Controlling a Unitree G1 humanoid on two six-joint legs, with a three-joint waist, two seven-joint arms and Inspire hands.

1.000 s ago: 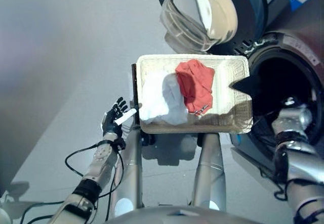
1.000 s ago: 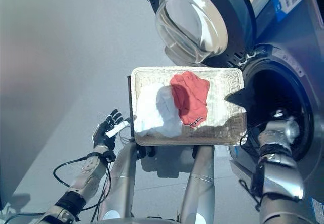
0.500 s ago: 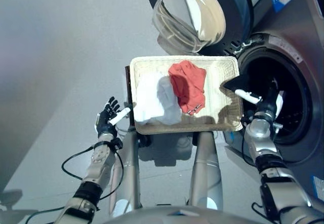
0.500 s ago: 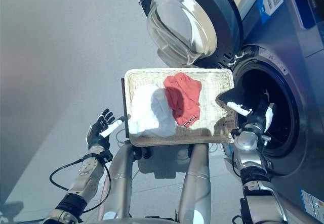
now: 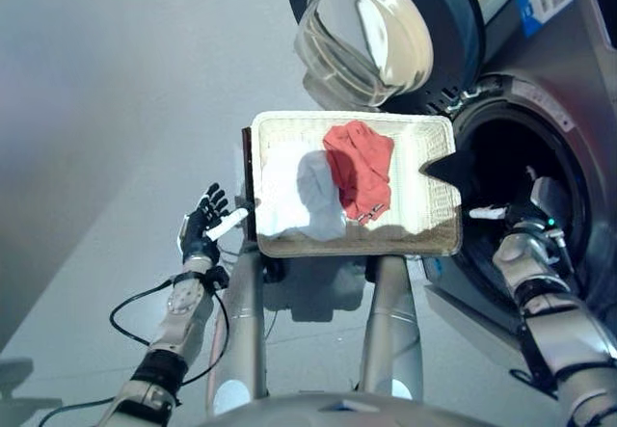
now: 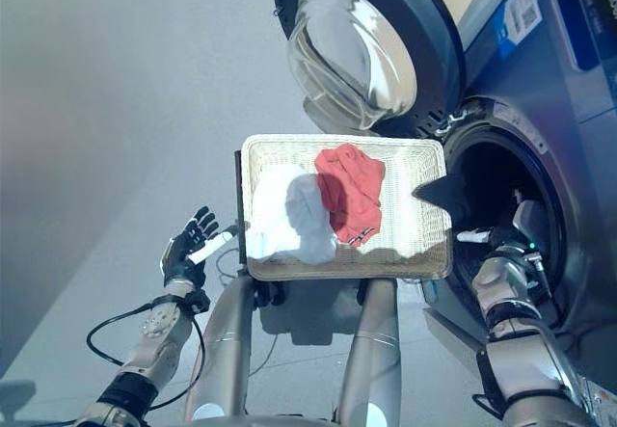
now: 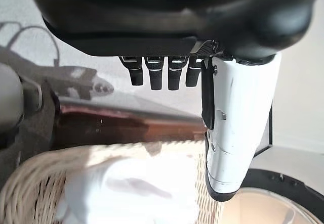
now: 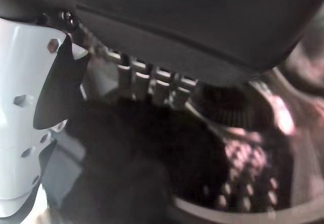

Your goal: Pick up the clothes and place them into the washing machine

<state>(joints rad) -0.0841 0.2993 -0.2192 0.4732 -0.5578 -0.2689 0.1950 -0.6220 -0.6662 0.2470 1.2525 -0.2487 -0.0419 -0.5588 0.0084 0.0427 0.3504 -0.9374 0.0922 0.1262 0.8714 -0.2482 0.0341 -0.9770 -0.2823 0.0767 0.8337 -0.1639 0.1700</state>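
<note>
A wicker basket [image 5: 352, 250] holds a white cloth [image 5: 294, 191] on its left side and a red cloth [image 5: 362, 162] in its middle. My left hand [image 5: 201, 229] hangs open just left of the basket and touches nothing; its wrist view shows the white cloth [image 7: 131, 193] past the fingers. My right hand [image 5: 525, 220] is open at the lower front of the washing machine's dark drum opening [image 5: 511, 157], right of the basket, with nothing in it. Its wrist view looks into the drum [image 8: 243, 173].
The washer's round glass door [image 5: 371, 32] stands swung open above the basket's far edge. A dark pointed shape [image 5: 451, 167] lies across the basket's right rim; I cannot tell whether it is cloth or shadow. Grey floor [image 5: 116, 109] spreads to the left.
My right hand has moved lower and sideways and now reaches into the drum opening. The whole view has shifted a little. The cloths and the left hand have not moved.
</note>
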